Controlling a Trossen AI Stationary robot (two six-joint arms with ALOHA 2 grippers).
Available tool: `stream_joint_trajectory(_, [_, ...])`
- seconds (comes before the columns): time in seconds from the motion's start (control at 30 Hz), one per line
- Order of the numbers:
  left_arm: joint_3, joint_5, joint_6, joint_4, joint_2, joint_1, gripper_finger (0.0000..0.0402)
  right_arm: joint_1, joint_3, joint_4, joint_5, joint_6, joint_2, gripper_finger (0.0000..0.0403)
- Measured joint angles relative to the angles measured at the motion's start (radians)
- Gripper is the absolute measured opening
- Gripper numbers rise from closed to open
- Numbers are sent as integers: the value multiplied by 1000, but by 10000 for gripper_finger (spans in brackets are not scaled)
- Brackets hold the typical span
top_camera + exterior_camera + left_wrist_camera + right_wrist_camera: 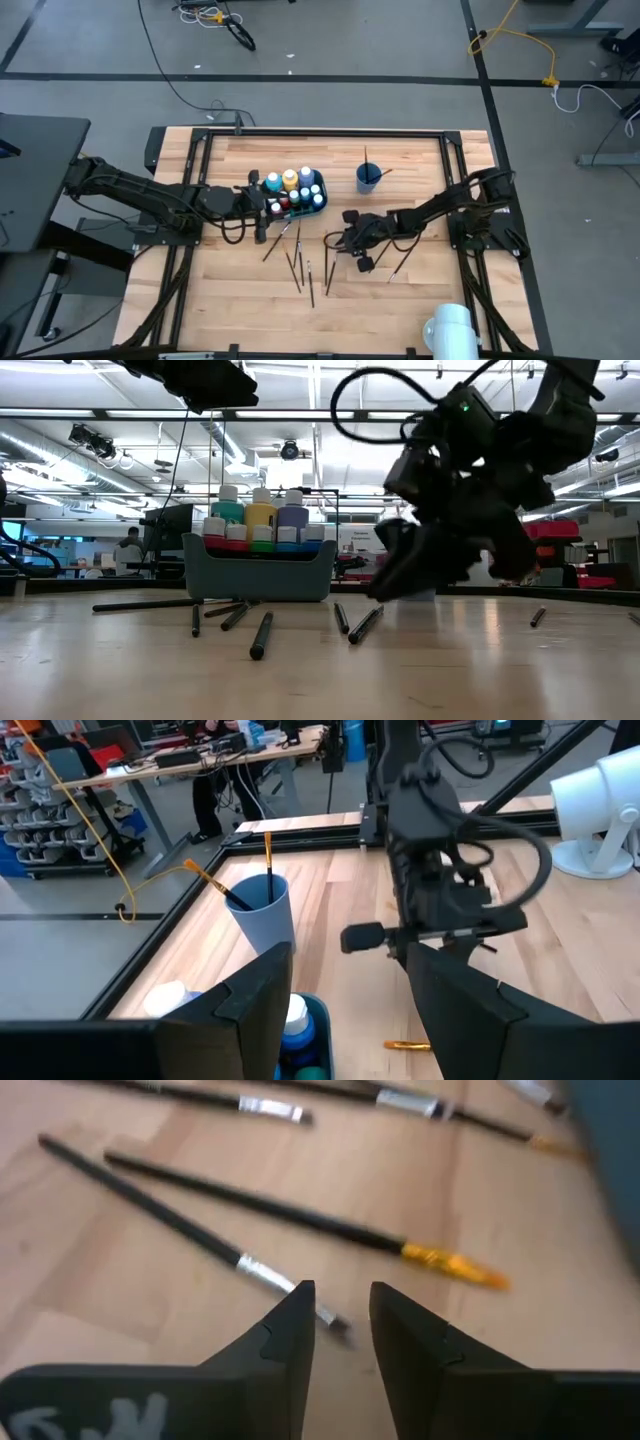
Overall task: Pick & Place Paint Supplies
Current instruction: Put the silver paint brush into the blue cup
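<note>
Centrally on the wooden worktop [420, 290] stands a teal bin [318, 200] packed with white-capped paint bottles [290, 180] in blue, yellow, red and white; seen at table height the bottles [260, 510] rise above the bin's rim [258, 575]. To the right of the bin, a little apart, is a blue cup [368, 179] holding two paintbrushes, their handles leaning out over its rim; the left wrist view shows the same cup [262, 915] with an orange-tipped brush and a dark one inside. Nearer the front edge, several thin dark-handled paintbrushes [297, 265] lie scattered flat on the wood, some crossing one another, and two more paintbrushes lie off to the right. The left gripper [262, 207] sits at the left end of the bin, over the bottles, its jaws spread wide with nothing between them. The right gripper [338, 240] is lowered close to the wood just right of the scattered brushes; its jaws stand partly apart with a narrow gap and grip nothing, and in the right wrist view the silver ferrule of one loose brush [190, 1235] lies on the wood just ahead of that gap, beside a second brush with an orange tip [450, 1266]. A white cylindrical object [450, 330] sits at the near right edge.
</note>
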Motion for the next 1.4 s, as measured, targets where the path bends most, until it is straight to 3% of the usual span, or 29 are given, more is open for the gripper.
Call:
stream_joint_trajectory(0.37, [0, -2, 2, 0, 0, 0, 210, -2, 0, -9, -19, 2, 26, 102])
stream_joint_trajectory(0.57, [0, -3, 2, 1, 0, 0, 210, -1, 0, 27, 7, 98, 22, 102])
stream_joint_trajectory(0.77, [0, -3, 2, 0, 0, 0, 210, 18, 0, 45, -27, -175, 22, 102])
stream_joint_trajectory(0.83, [0, -3, 2, 0, 0, 0, 210, 23, -1, 76, -49, -170, 22, 102])
stream_joint_trajectory(1.03, [0, -3, 2, 1, 0, 0, 210, 22, 0, 174, 55, 291, 20, 102])
stream_joint_trajectory(1.17, [0, -3, -2, 0, 0, 0, 210, 37, 0, 173, 47, 330, 20, 102])
stream_joint_trajectory(1.4, [0, 2, -17, 0, 0, 0, 210, 97, 0, 147, 223, 628, 20, 96])
